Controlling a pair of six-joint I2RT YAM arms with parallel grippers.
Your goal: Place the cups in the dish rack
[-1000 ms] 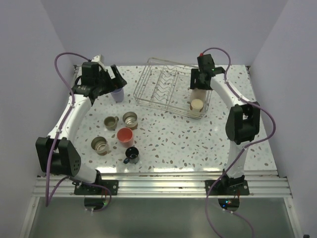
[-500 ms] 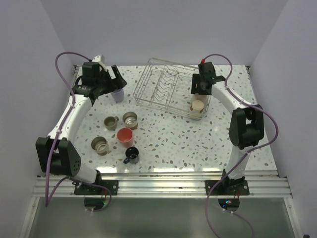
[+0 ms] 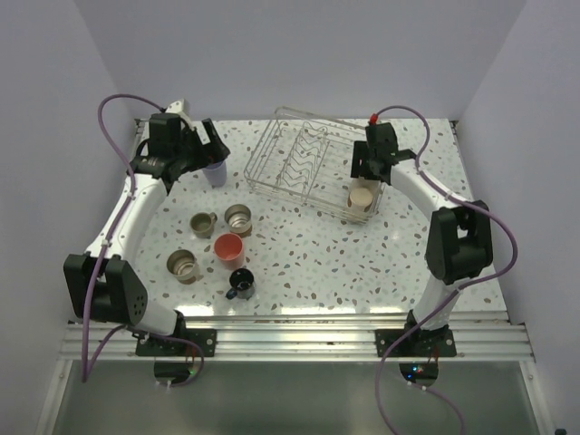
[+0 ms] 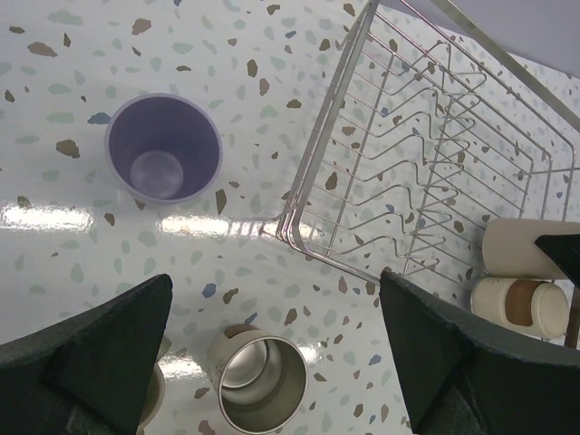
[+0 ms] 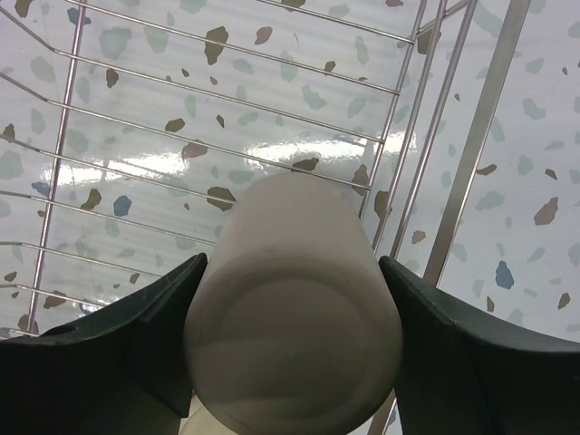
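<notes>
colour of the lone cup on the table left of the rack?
The cup is plain lavender, no pattern. Left wrist view shows it best.

1. Bright, even light from overhead, with soft, faint shadows.
2. White glare streaks lie on the glossy table (image 4: 54, 216) in both wrist views.
3. Right wrist view: the near beige tumbler (image 5: 294, 308) is soft, out of focus.

bench (image 3: 317, 245) is white terrazzo with brown, teal and blue flecks. rack (image 4: 426, 154) is silvery wire. cups: lavender one (image 4: 163, 149), beige tumbler (image 5: 294, 308), coral cup (image 3: 228, 246), black mug (image 3: 241, 283), grey-beige metallic cups (image 3: 237, 217).
</notes>
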